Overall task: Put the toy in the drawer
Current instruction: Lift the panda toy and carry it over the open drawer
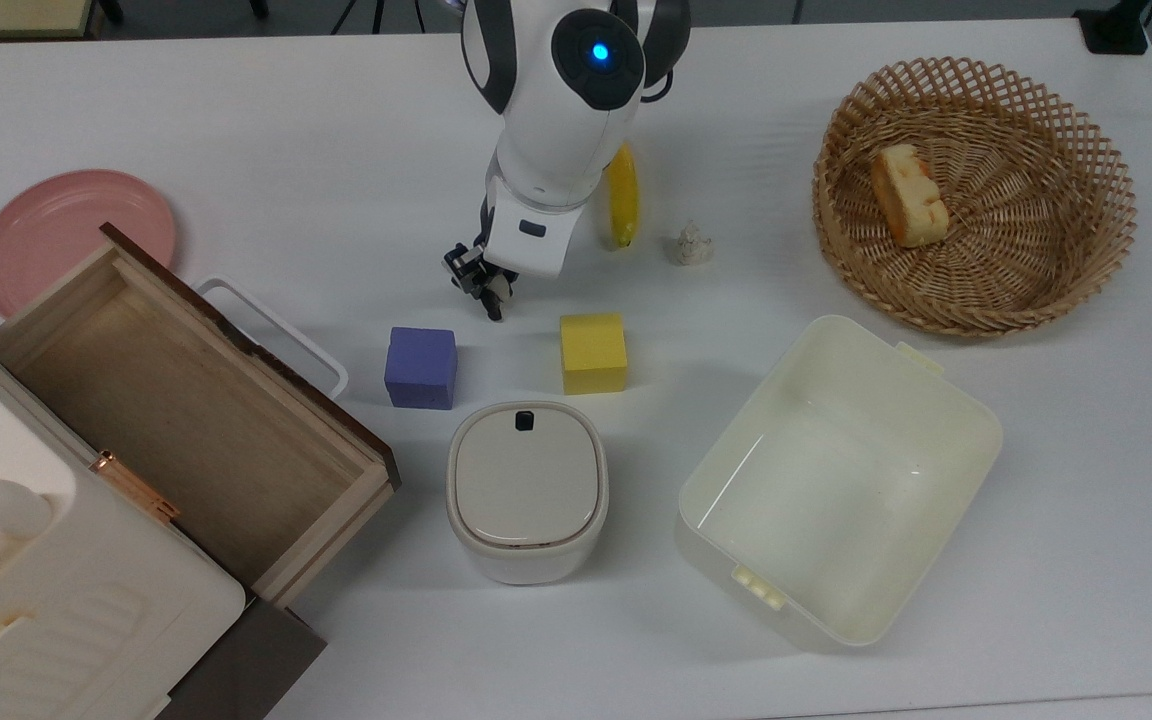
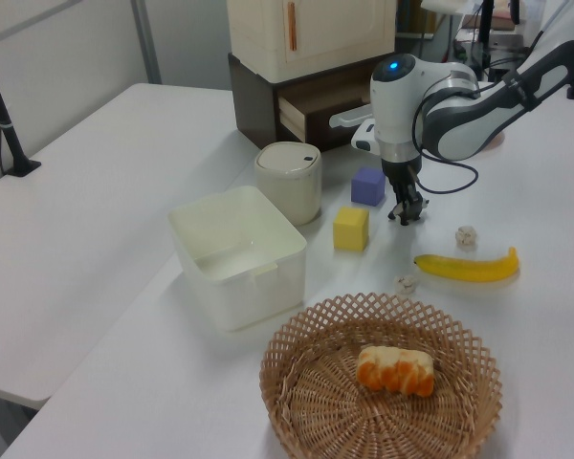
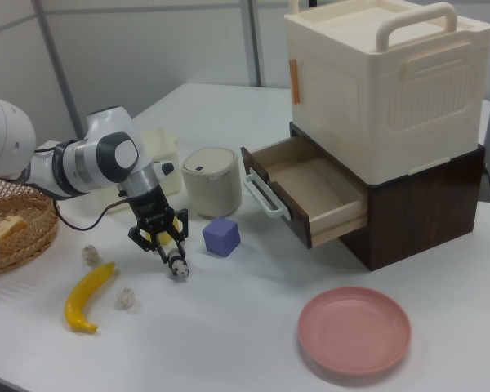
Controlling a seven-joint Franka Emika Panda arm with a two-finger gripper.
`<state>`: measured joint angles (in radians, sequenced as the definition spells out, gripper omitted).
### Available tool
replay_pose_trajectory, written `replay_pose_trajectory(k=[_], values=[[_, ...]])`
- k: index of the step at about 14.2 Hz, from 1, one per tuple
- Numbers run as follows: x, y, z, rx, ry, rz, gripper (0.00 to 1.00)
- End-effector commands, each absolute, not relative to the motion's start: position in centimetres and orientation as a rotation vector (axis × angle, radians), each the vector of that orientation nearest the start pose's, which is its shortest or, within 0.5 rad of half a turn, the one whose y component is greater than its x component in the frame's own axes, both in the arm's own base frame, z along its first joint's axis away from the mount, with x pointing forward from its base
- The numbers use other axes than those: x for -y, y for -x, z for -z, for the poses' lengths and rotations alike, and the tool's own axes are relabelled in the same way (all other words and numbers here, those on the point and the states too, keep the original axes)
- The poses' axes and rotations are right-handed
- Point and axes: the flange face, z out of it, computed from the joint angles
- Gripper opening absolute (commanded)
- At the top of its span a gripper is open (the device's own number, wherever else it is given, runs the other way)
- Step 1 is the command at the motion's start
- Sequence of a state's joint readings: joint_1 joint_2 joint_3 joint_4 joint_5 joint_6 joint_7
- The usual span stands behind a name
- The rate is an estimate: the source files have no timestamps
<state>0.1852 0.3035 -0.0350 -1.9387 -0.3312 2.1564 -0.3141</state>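
The toy (image 1: 498, 293), a small black-and-white panda, sits between the fingers of my gripper (image 1: 484, 283), just above the purple and yellow cubes in the top view. My gripper is shut on it, low over the white table, with its black fingers covering part of the panda. In the right view the toy (image 3: 178, 265) pokes out below the gripper (image 3: 170, 249), tilted. The drawer (image 1: 186, 420) stands pulled open at the top view's lower left, its light-wood inside bare and its white handle (image 1: 276, 335) facing the cubes. The left view has the gripper (image 2: 405, 210) beside the purple cube.
A purple cube (image 1: 421, 367) and a yellow cube (image 1: 593, 352) lie just below the gripper. A lidded cream canister (image 1: 526, 490), a cream tub (image 1: 946, 400), a banana (image 1: 622, 200), a small white figurine (image 1: 693, 245), a wicker basket (image 1: 976, 300) and a pink plate (image 1: 71, 235) surround them.
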Motion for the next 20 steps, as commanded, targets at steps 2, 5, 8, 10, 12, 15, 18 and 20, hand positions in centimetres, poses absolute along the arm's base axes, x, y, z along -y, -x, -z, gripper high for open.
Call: replay_pose_trajectory(k=[2, 5, 8, 10, 12, 15, 18, 20], values=[[-7.0, -62.4, -37.3, 1.094, 3.258, -0.063, 0.05], [-6.4, -64.2, -41.5, 1.062, 3.294, 0.064, 0.05], [-5.6, -66.3, -46.9, 1.071, 3.356, 0.243, 0.05], [-4.5, -67.3, -49.7, 1.107, 3.412, 0.341, 0.05], [-2.1, -68.3, -52.6, 1.094, 3.47, 0.451, 0.05], [-0.8, -69.2, -53.7, 1.161, 3.479, 0.608, 0.05], [2.4, -70.5, -52.4, 1.163, 3.499, 0.709, 0.06], [4.2, -71.2, -51.2, 1.22, 3.514, 0.76, 0.12]])
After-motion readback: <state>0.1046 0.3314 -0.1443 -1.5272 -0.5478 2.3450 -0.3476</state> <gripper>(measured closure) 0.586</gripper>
